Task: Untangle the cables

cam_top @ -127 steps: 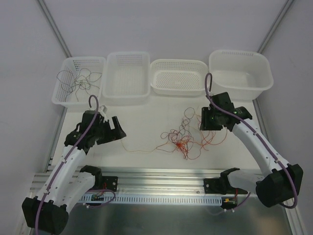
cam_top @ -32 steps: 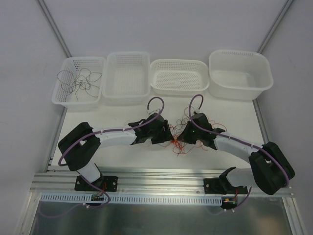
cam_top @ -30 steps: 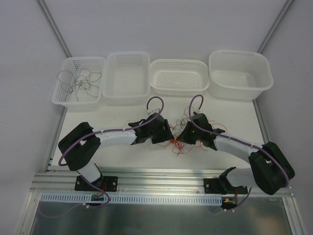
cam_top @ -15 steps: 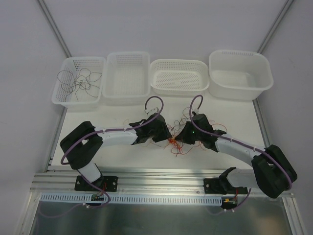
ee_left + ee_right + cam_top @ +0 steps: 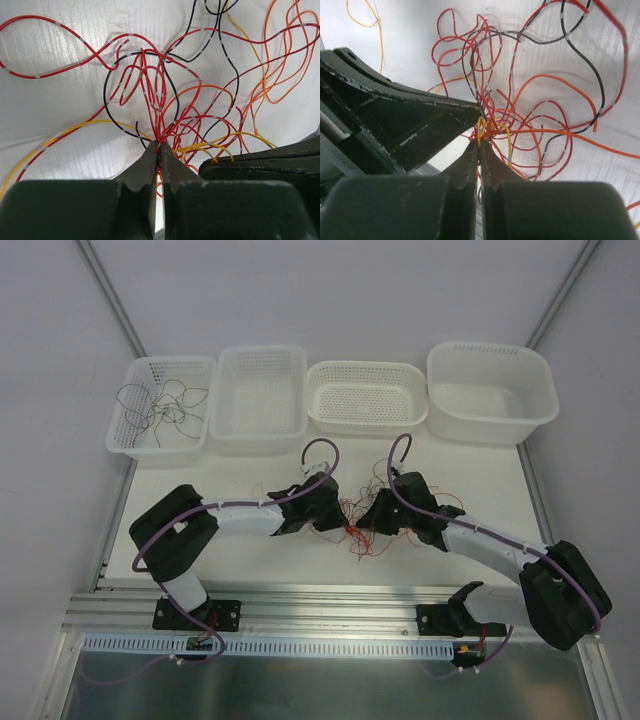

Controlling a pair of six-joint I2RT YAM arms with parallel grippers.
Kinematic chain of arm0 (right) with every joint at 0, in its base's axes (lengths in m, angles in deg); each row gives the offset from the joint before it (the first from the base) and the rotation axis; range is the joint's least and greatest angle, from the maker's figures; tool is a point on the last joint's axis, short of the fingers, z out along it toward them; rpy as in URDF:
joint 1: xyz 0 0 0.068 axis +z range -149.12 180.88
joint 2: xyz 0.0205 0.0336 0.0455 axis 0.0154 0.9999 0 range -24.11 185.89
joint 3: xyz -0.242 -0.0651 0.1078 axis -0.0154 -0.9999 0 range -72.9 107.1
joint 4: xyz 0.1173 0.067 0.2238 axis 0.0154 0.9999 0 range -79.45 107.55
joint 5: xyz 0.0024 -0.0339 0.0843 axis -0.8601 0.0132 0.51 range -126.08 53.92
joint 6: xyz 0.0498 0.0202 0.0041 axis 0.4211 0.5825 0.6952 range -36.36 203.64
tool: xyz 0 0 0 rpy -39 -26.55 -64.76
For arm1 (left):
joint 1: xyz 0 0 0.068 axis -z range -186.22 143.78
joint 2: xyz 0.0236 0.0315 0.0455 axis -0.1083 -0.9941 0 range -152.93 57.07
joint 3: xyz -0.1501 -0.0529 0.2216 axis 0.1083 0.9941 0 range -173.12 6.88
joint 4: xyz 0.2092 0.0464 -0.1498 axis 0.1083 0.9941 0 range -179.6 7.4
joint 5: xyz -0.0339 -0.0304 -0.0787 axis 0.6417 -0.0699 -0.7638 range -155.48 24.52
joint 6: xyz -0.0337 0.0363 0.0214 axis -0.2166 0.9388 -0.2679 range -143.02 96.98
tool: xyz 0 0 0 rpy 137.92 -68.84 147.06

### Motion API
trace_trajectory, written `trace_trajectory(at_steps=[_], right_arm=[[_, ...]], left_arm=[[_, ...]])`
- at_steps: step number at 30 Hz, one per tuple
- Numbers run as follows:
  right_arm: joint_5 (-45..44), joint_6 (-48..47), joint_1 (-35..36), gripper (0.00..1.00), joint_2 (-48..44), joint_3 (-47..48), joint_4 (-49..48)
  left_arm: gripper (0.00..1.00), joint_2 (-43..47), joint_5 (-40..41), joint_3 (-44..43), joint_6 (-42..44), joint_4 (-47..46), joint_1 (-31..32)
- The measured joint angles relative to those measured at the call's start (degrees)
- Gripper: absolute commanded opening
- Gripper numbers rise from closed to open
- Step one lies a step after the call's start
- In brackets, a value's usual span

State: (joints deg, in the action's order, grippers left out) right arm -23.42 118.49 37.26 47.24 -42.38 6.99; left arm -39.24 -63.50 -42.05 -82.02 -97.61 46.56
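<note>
A tangle of thin red, orange, yellow and dark cables (image 5: 362,532) lies on the white table between my two arms. My left gripper (image 5: 345,523) reaches in from the left. In the left wrist view it (image 5: 159,145) is shut on a few red strands at the knot of the cables (image 5: 160,95). My right gripper (image 5: 368,526) comes in from the right, tip to tip with the left. In the right wrist view it (image 5: 480,142) is shut on a yellow cable loop (image 5: 481,129), with red and orange cables (image 5: 535,115) spread beyond it.
Several white baskets line the back of the table. The far-left basket (image 5: 170,360) holds a loose dark grey cable (image 5: 160,405). The others (image 5: 262,350) (image 5: 365,367) (image 5: 490,347) hold nothing. An aluminium rail (image 5: 330,600) runs along the near edge.
Both arms came in from the sides to the tangle. Within the last second the left gripper closed on red strands. The right gripper had closed just before.
</note>
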Motion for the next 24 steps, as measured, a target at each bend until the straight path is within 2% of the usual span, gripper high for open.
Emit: trace_trajectory(at_steps=[4, 7, 12, 18, 20, 24], right_arm=[[-0.63, -2.95, 0.0, 0.01, -2.45, 1.25, 5.38], [-2.45, -6.6, -0.13, 0.01, -6.21, 3.87, 12.7], [-7.69, -14.16, -3.98, 0.01, -13.86, 12.17, 27.36], [-8.2, -20.13, -9.86, 0.01, -18.56, 21.31, 38.12], [-9.42, -22.12, -11.8, 0.01, -19.63, 23.98, 41.66], [-13.16, -25.51, -18.27, 0.01, -21.2, 29.79, 48.96]], left_arm=[[0.0, 1.9, 0.0, 1.68, 0.66, -0.63, -1.27], [0.0, 6.67, 0.09, 4.92, 1.64, -0.31, -4.46], [0.0, 18.16, 1.7, 9.38, 4.48, 4.52, -13.22], [0.0, 31.69, 3.91, 9.07, 9.03, 9.35, -15.93], [0.0, 35.6, 6.67, 8.2, 11.91, 13.25, -17.77], [0.0, 40.17, 13.88, 6.82, 17.97, 23.98, -26.88]])
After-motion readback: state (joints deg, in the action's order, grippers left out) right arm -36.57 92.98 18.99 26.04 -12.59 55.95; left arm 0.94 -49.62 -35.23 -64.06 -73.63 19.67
